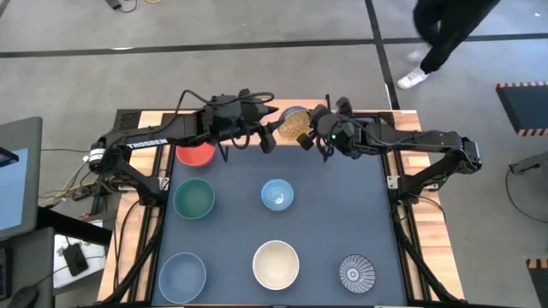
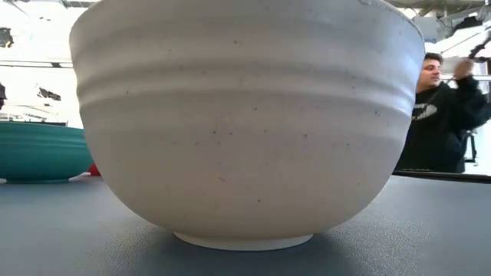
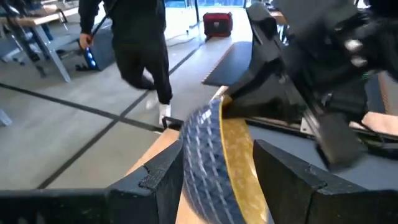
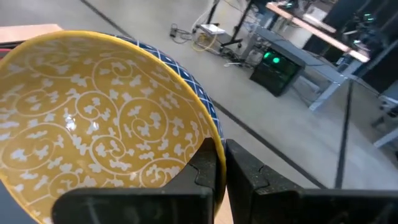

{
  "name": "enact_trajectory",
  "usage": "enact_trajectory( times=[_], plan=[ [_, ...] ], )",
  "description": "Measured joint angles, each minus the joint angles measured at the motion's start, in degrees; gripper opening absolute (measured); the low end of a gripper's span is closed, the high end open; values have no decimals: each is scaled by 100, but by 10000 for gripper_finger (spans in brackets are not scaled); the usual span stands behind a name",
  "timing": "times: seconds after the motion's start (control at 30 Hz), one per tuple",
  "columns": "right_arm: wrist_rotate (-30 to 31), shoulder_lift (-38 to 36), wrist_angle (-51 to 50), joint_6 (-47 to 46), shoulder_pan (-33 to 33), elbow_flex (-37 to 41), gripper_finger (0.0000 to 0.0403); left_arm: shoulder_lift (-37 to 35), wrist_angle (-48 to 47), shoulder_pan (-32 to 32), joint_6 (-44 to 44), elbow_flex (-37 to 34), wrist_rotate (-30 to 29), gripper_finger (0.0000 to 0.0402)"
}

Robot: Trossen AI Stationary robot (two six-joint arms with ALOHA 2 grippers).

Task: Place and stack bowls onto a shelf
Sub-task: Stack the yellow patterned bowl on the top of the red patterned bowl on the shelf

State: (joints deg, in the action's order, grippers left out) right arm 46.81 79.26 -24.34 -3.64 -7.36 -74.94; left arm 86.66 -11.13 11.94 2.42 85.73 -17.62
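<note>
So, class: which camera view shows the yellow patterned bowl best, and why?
The right wrist view: the yellow bowl fills it, showing the inside pattern and the right gripper pinching its rim. The left wrist view shows it edge-on, the high view small between arms, the low view not at all.

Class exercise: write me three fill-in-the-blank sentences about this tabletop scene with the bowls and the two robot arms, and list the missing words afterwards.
1. The right gripper is pinching the rim of the ____ bowl.
2. The left gripper's fingers stand on either side of that same bowl's ____.
3. In the high view, the cream white bowl sits between the grey-blue bowl and the ____ bowl.

Missing words: yellow; rim; grey-and-white ribbed
</note>
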Motion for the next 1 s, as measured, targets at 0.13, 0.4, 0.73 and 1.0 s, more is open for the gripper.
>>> enact_trajectory(
  times=[0.13,0.4,0.73,1.0],
  plan=[
    [-13,-2,109,66,49,0,40,331,61,0,321,0,-184,178],
    [76,-11,-132,6,84,5,40,657,189,-135,921,-2,-1161,173],
    [214,-124,-112,289,178,-10,48,655,743,-243,2060,-2,-1722,54],
    [93,-151,-443,729,209,-318,73,651,930,-236,2092,-2,-1720,4]
  ],
)
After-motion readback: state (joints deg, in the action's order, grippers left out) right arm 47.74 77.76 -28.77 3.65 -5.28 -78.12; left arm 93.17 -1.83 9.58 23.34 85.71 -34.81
